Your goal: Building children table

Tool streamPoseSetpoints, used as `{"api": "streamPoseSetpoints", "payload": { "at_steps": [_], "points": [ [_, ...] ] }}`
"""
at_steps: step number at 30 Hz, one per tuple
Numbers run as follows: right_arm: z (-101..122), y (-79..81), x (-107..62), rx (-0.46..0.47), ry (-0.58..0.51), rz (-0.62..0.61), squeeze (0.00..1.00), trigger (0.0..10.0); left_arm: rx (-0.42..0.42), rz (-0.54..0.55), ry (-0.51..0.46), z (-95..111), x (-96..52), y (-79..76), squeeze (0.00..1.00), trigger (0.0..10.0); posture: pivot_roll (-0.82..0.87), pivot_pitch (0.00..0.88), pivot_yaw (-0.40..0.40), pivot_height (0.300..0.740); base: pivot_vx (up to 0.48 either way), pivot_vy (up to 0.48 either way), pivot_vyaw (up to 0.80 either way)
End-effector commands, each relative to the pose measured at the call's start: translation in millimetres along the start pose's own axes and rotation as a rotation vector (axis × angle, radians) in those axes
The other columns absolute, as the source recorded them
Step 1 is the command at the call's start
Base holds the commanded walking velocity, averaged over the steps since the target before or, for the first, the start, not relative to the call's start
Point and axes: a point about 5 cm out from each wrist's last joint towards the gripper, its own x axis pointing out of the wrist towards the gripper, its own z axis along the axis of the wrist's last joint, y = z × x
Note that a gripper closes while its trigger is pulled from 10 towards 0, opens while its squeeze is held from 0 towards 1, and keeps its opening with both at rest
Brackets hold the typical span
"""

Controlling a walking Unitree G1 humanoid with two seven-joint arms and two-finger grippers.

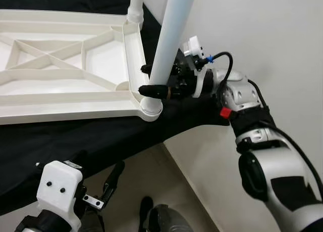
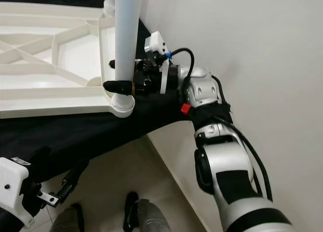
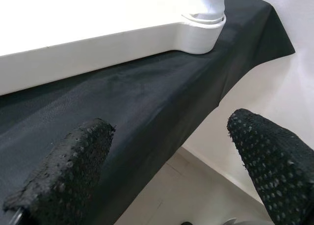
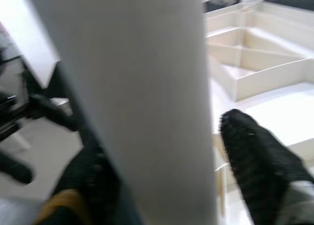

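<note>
An upturned white tabletop, its ribbed underside facing up, is seen in the eye views lying on a black cloth that covers a raised surface beside a pale wall. A white tube leg stands in the corner socket nearest the robot's right arm, leaning slightly, and its top is cut off by the frame. A second leg is seated in the far corner, with only its lower part shown.

The right gripper is reached in from the wall side and is open around the white tube leg just above the corner socket, one black finger lying across the front of the tube and the other at its far side. In the right wrist view the tube is shown blurred between the two fingers, with the ribs of the tabletop behind it; the socket itself is hidden there.

The left gripper is held low, at the cloth's edge and well apart from the tabletop. In the left wrist view its two textured fingers are spread wide with nothing between them, and the corner socket is seen from the side at the cloth's edge. Beneath it, pale floor and dark shapes that cannot be identified are seen.
</note>
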Motion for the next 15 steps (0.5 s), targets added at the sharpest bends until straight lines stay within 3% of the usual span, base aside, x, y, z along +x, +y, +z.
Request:
{"api": "streamPoseSetpoints", "payload": {
  "at_steps": [1,5,7,9,11,12,15],
  "points": [
    [-2,-0.3,-7.5,0.011,-0.002,-0.001,0.0,0.0,0.004,-0.02,0.007,-1,-2.1,-3.5,0.0,10.0,0.21,0.376,-0.228,0.74,0.0,0.0,0.0],
    [-6,-3.4,-7.9,0.022,-0.012,-0.056,0.0,0.0,0.006,-0.026,-0.002,0,-0.6,-4.6,0.0,10.0,0.2,0.365,-0.231,0.74,0.0,0.0,0.0],
    [-21,-3.0,0.1,0.065,-0.052,-0.186,0.0,0.0,0.007,-0.031,-0.016,2,2.1,-4.8,0.0,10.0,0.19,0.342,-0.232,0.74,0.0,0.0,0.0],
    [-47,4.3,9.3,0.14,-0.059,-0.335,0.0,0.0,0.01,-0.038,-0.029,5,5.1,-4.8,0.0,10.0,0.18,0.334,-0.228,0.74,0.0,0.0,0.0],
    [-59,7.5,12.8,0.185,-0.047,-0.404,0.0,0.0,0.011,-0.04,-0.034,6,5.9,-4.4,0.0,10.0,0.17,0.329,-0.225,0.74,0.0,0.0,0.0],
    [-77,20.4,17.8,0.188,0.015,-0.499,0.0,0.0,0.012,-0.042,-0.043,8,8.1,-3.7,0.0,10.0,0.16,0.31,-0.212,0.74,0.0,0.0,0.0],
    [-87,30.5,20.4,0.182,0.053,-0.563,0.0,0.0,0.013,-0.043,-0.049,9,9.5,-3.3,0.0,10.0,0.16,0.31,-0.212,0.74,0.0,0.0,0.0]
  ]
}}
